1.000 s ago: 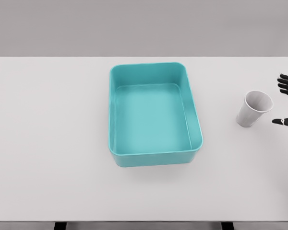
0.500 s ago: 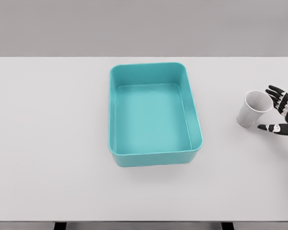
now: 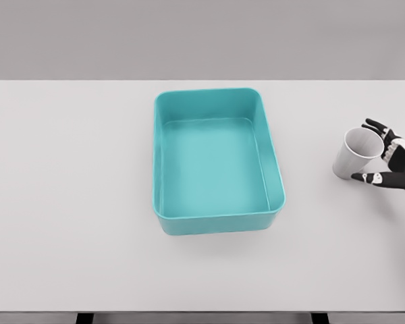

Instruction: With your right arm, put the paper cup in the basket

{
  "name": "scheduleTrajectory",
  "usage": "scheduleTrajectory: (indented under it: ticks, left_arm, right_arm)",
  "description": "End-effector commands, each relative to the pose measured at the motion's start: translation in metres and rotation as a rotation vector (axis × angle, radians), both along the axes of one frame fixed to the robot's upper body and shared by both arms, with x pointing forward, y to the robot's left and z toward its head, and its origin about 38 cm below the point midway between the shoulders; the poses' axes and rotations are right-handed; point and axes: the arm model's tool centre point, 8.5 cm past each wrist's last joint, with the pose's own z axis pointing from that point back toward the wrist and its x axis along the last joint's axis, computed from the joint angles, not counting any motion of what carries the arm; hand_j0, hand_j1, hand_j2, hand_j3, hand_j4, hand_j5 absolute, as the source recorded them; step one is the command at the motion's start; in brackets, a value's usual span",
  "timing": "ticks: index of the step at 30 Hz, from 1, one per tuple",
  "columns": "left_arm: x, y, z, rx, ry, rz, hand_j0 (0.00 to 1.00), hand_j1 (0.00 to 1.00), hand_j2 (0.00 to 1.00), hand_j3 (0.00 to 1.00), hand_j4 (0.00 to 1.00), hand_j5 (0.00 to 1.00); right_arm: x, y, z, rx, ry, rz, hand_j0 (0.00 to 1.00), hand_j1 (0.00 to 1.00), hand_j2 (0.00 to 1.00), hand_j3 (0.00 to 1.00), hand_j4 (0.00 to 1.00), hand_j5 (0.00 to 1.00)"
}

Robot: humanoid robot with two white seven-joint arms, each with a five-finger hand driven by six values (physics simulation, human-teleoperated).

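Head view: a smooth, matte white worktop (image 3: 81,223) fills most of the picture, with a plain grey wall behind it. Near the middle stands the basket (image 3: 218,223), a rectangular tub of glossy teal plastic with rounded corners, solid walls and a flat, bare floor. No label or writing can be read on it.

The paper cup (image 3: 357,153) stands on the worktop well to the right of the basket, outside it. It is a plain white tapered cup, wider at the rolled rim than at the base, and it leans a little so the open mouth faces up and toward the right. It carries no print or brand mark.

The right hand (image 3: 389,162) enters from the right edge, black with white segments. Its fingers (image 3: 376,126) are spread, the upper ones at the cup's rim and the thumb low beside the cup's wall. Whether they touch the cup cannot be told; they bracket it without closing.
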Motion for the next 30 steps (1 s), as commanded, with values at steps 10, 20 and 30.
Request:
scheduleTrajectory:
  ticks: [10, 20, 30]
  left_arm:
    - [0.000, 0.000, 0.000, 0.000, 0.000, 0.000, 1.00, 1.00, 1.00, 1.00, 1.00, 1.00]
    - [0.000, 0.000, 0.000, 0.000, 0.000, 0.000, 1.00, 1.00, 1.00, 1.00, 1.00, 1.00]
    - [0.000, 0.000, 0.000, 0.000, 0.000, 0.000, 1.00, 1.00, 1.00, 1.00, 1.00, 1.00]
  right_arm:
    - [0.002, 0.009, -0.006, 0.009, 0.008, 0.013, 1.00, 1.00, 1.00, 1.00, 1.00, 1.00]
    - [0.006, 0.016, -0.007, -0.001, 0.013, 0.032, 0.77, 0.77, 0.77, 0.77, 0.77, 0.77]
    - [0.009, 0.014, 0.010, -0.024, -0.027, 0.041, 0.60, 0.60, 0.60, 0.60, 0.60, 0.60]
